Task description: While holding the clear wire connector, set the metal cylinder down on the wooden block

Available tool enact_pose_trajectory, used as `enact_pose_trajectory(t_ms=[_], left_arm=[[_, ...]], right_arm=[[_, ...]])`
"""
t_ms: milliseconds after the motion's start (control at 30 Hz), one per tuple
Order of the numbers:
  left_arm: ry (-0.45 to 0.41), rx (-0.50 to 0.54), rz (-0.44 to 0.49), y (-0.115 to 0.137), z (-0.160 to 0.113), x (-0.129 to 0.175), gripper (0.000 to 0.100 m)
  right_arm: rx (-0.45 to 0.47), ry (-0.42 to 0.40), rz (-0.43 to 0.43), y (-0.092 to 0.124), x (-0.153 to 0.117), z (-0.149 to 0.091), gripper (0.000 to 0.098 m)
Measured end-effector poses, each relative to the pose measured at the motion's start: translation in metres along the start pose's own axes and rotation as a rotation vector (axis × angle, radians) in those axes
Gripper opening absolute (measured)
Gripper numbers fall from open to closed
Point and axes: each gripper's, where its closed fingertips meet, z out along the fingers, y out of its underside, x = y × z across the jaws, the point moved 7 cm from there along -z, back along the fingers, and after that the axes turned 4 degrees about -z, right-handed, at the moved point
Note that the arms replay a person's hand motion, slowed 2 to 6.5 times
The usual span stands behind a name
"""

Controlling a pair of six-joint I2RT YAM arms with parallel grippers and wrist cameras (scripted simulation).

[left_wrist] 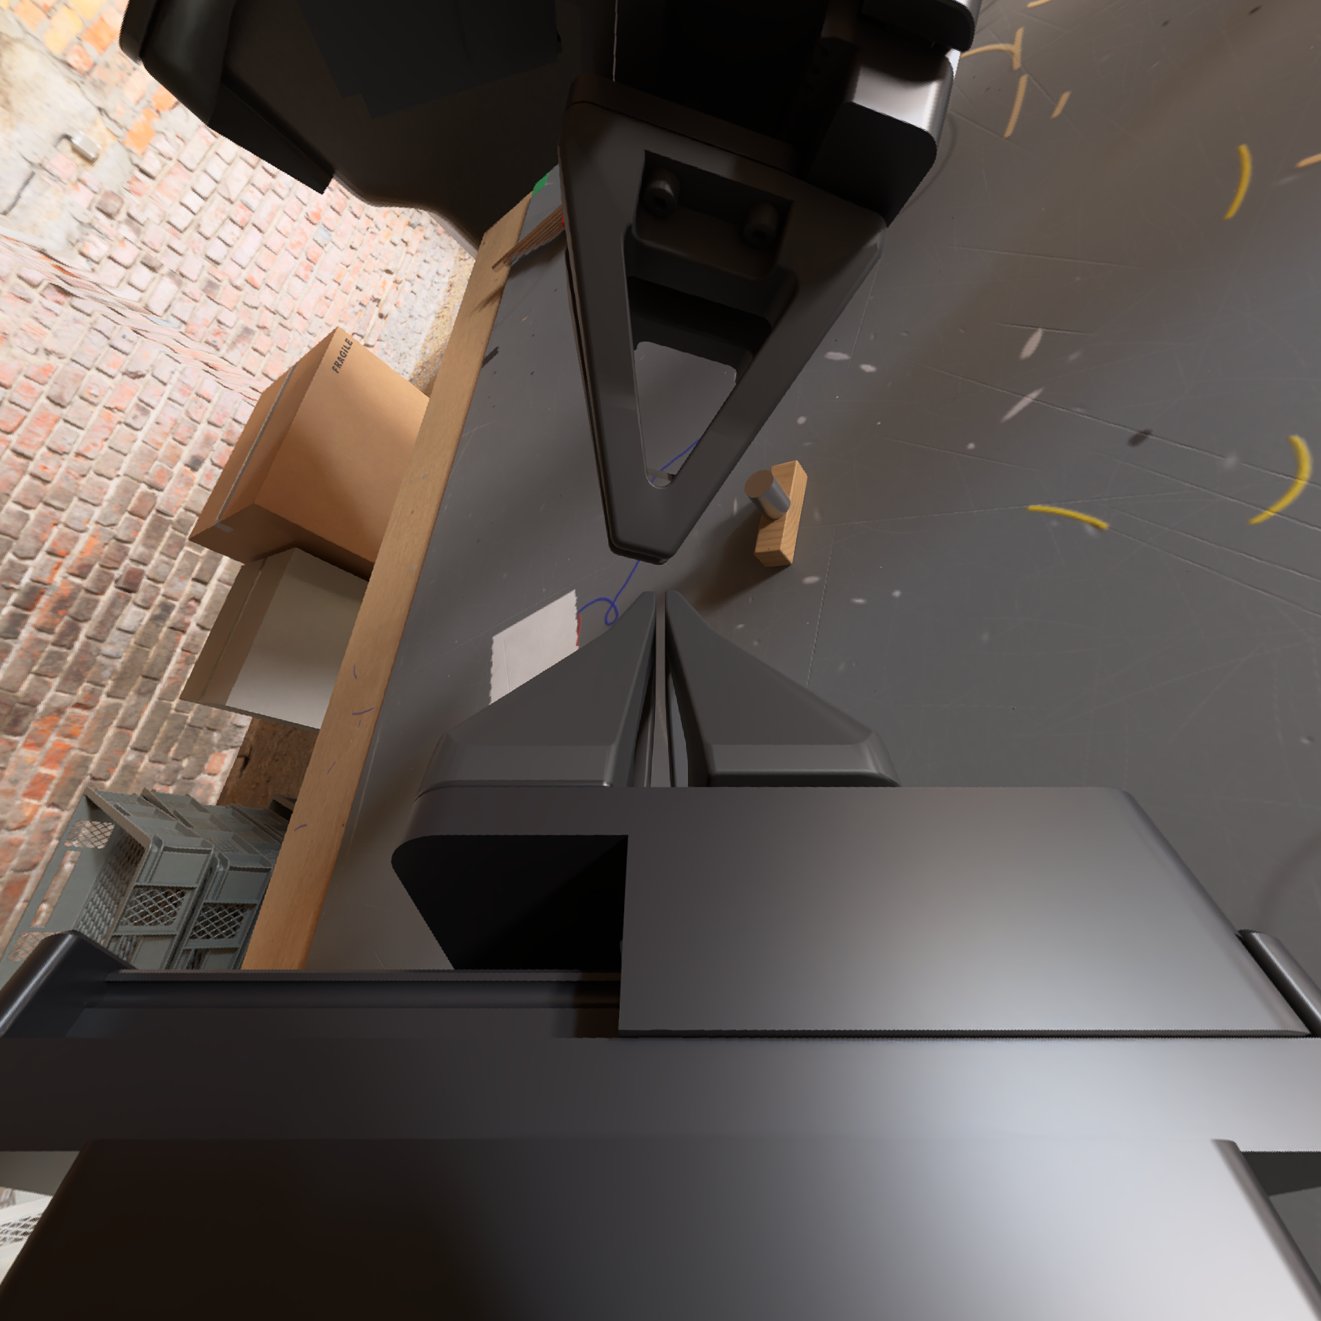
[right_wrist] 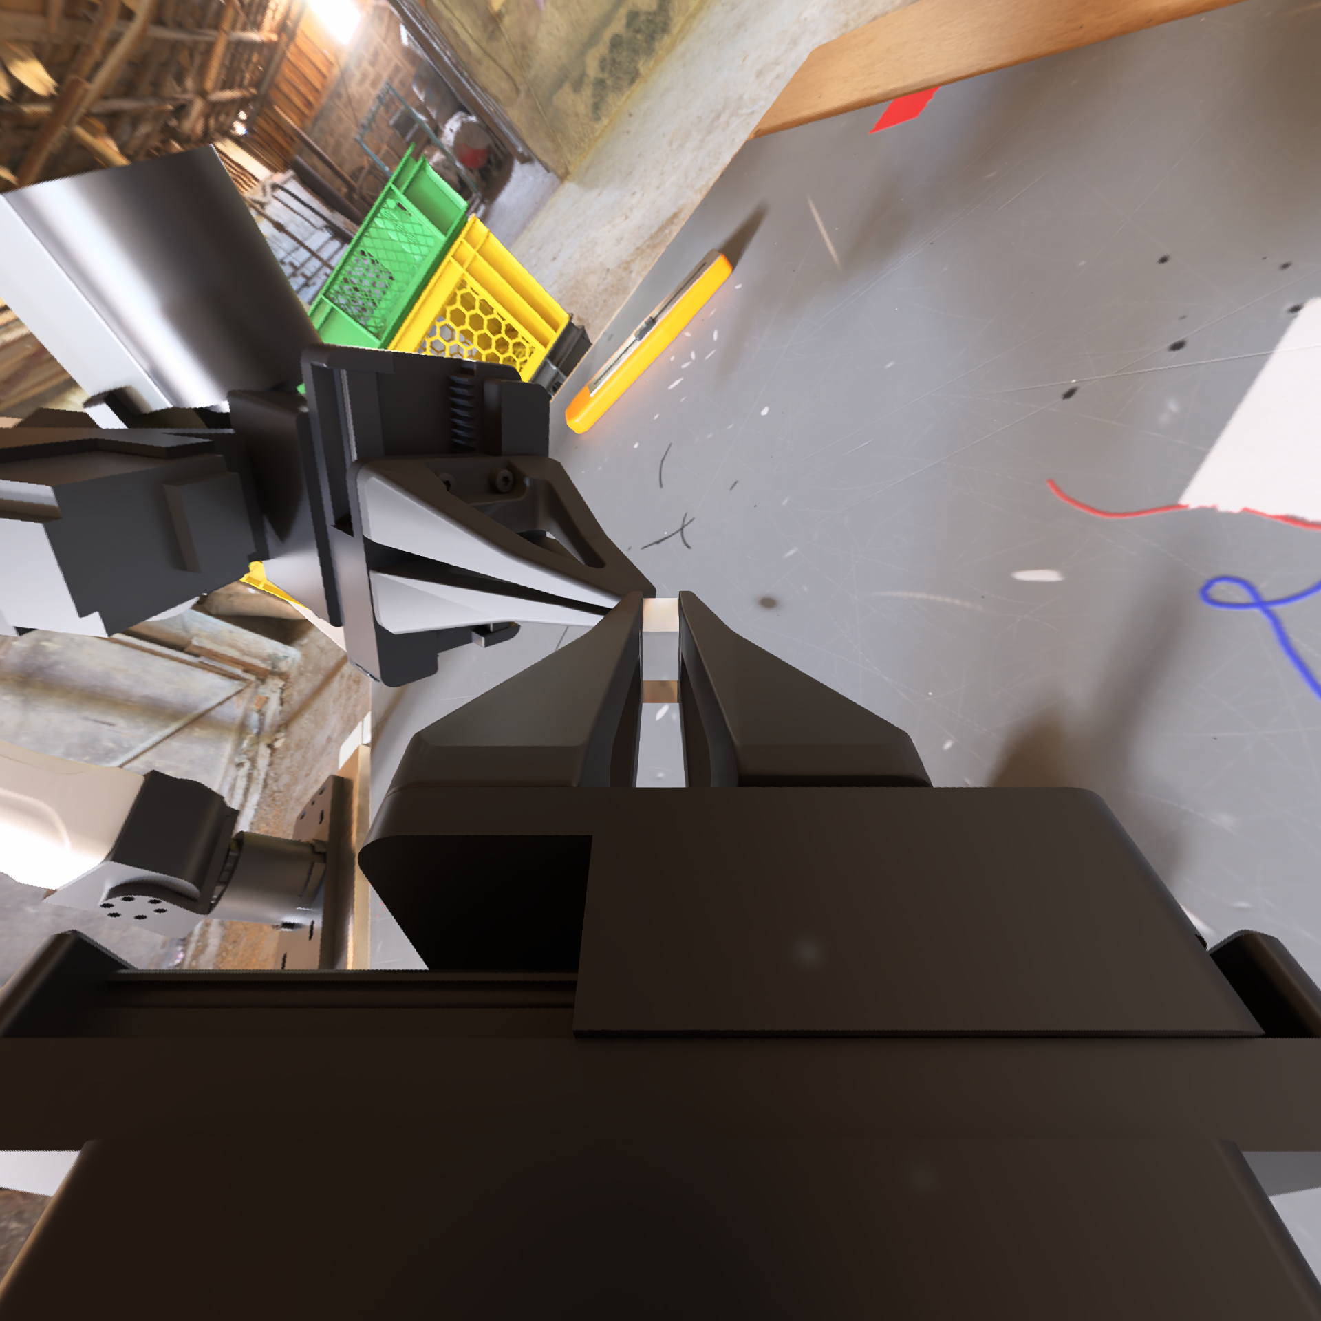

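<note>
L gripper (left_wrist: 660, 597): fingers pressed together, nothing visible between them, parked tip-to-tip w/ the R one, prob. clear of the work. Metal cylinder (left_wrist: 768, 492) already sits on wooden block (left_wrist: 780, 515), so placing looks done. R gripper (right_wrist: 659, 597) pinches clear wire connector (right_wrist: 659, 629), held off the grey table (right_wrist: 929, 429) per task.

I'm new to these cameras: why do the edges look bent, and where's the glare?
Left wrist view: the table marks and brick wall smear and curve toward the edges, typical wide-angle distortion. Right wrist view: a bright lamp blows out at top; the other gripper's fingers shine white.
</note>
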Motion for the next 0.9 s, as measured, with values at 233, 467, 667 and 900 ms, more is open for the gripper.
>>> enact_pose_trajectory(t_ms=[233, 467, 667, 900], left_arm=[[0.007, -0.004, -0.009, 0.0005, 0.0002, 0.0007, 0.002], [-0.001, -0.009, 0.009, 0.0003, 0.0008, 0.0008, 0.002], [-0.016, 0.0, 0.03, -0.0005, 0.0002, 0.0017, 0.002], [-0.041, -0.009, 0.057, -0.0015, 0.0004, 0.0031, 0.002]], right_arm=[[-0.017, 0.028, -0.04, -0.0009, -0.0026, 0.0004, 0.0082], [-0.011, 0.02, -0.029, -0.0018, -0.0036, 0.0009, 0.0082], [0.004, 0.002, -0.009, -0.0035, -0.0048, 0.0019, 0.0082], [0.005, 0.005, 0.007, -0.003, -0.0043, 0.0017, 0.0082]])
